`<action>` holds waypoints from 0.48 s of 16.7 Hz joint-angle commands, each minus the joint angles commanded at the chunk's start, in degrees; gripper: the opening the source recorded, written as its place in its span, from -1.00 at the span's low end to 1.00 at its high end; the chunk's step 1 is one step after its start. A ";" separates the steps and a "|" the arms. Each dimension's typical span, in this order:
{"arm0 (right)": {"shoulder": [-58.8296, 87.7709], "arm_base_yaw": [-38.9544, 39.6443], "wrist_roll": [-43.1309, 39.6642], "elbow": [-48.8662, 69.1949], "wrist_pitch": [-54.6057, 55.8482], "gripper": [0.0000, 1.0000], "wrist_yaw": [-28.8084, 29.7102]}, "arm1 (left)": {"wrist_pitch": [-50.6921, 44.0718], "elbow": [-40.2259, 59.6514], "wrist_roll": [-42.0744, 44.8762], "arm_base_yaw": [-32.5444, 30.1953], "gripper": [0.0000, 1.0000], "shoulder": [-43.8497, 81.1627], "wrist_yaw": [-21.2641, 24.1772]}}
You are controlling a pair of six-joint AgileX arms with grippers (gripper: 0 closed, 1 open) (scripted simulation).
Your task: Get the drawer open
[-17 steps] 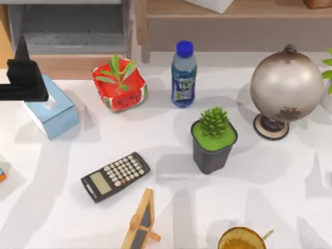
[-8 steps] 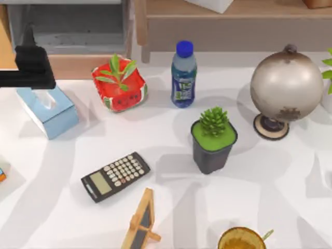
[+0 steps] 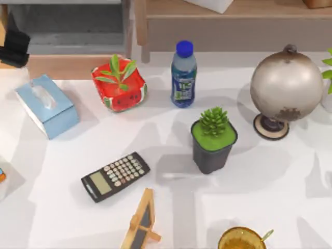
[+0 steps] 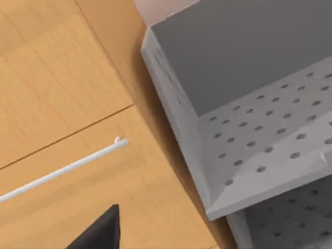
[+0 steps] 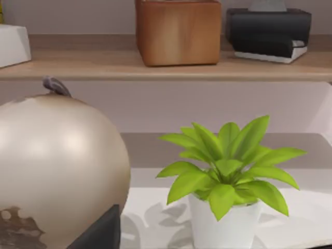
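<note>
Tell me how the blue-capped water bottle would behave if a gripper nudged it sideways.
The water bottle stands upright, tall over a narrow base, so a push near the cap would probably tip it. Once down, its round body would likely roll. The watermelon-print planter stands close on its left, so it might knock into that.

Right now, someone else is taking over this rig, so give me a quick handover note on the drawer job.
Left gripper: at the table's far left edge, against the wooden cabinet; fingers' state unclear.
Right gripper: parked on the right, near the globe and white-potted plant.
Drawer: the left wrist view shows a wood front with a thin white handle, nothing gripping it.
Done: left arm is close to the cabinet.
Left: grasp the handle and pull the drawer out.
</note>
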 joint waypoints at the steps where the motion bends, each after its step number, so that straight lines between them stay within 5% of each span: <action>1: 0.00 0.00 0.00 0.00 0.00 1.00 0.00 | 3.00 1.61 5.72 3.40 1.00 5.57 3.34; 8: 0.00 0.00 0.00 0.00 0.00 1.00 0.00 | 23.25 15.38 45.34 20.72 1.00 43.85 21.75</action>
